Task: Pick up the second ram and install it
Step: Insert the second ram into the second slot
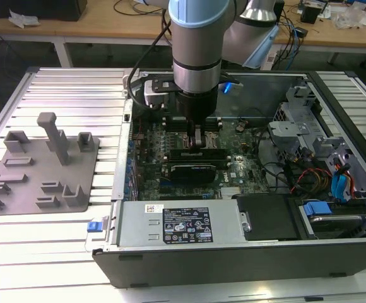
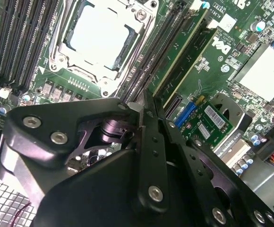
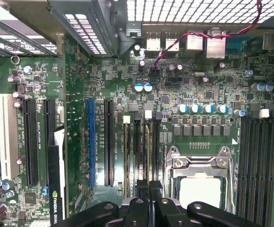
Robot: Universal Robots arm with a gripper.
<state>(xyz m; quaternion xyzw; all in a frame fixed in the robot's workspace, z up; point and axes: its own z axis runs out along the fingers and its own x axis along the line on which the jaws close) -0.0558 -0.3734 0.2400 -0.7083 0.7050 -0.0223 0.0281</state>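
Black two-finger gripper (image 1: 197,137) is down inside the open grey computer case (image 1: 233,252), over the green motherboard (image 3: 184,90). Fingers are pressed together; can't tell whether anything is pinched between them. Long thin green RAM strip (image 2: 182,49) sits on edge in the black memory slots (image 2: 149,56) just beyond the fingertips, long axis running along the slots, beside the silver CPU socket (image 2: 101,35). Black graphics card (image 1: 199,169) lies just in front of the gripper; grey plastic fixture plate with upright posts (image 1: 41,167) is well off to the exterior view's left.

Grey plastic plate (image 1: 41,167) with upright posts lies beside open computer case (image 1: 246,252).
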